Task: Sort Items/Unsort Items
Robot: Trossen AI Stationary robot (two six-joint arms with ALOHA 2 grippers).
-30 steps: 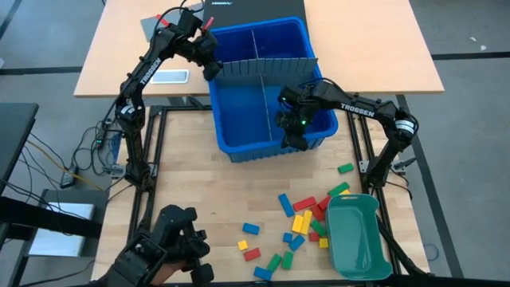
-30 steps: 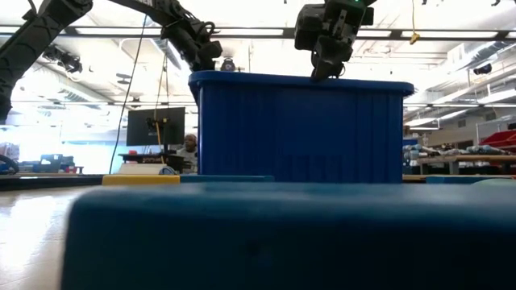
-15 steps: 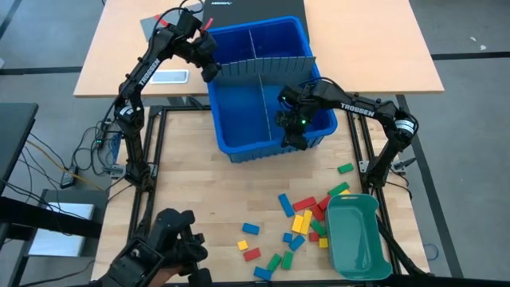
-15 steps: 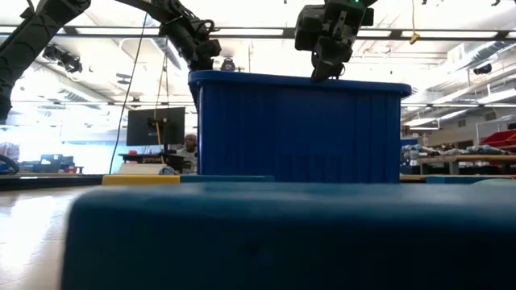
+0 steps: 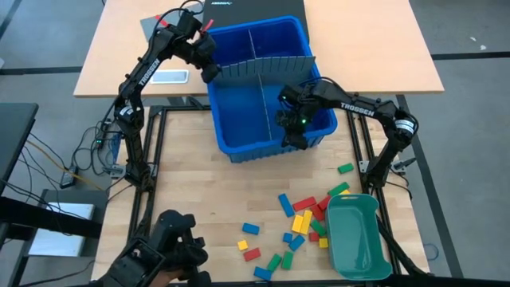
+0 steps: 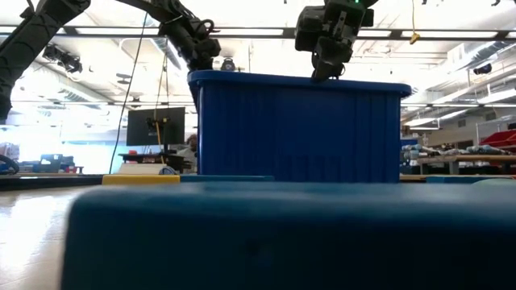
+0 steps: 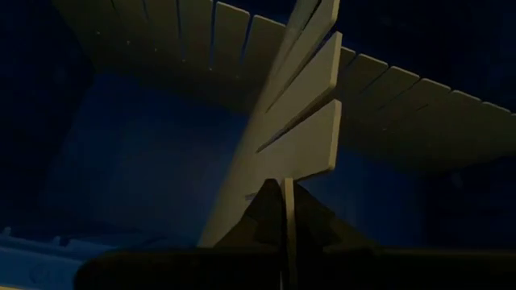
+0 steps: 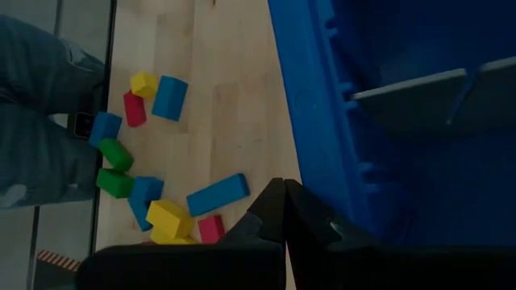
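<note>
Left gripper [image 5: 209, 70]: closed, pinching the edge of the flat grey slotted divider sheet [image 7: 298, 129] at the left side of the deep blue plastic bin [image 5: 239, 151].
Right gripper [image 5: 293, 137]: closed, empty, poised at the bin's near right rim.
Items: small red, yellow, green and blue rectangular toy blocks [image 5: 301, 222], loose on the wooden table [image 5: 199, 191] beside the teal-green oblong plastic tray [image 5: 355, 239].
Bin compartments: no blocks visible inside.
Progress: apparently unsorted; sorting wholly ahead.
</note>
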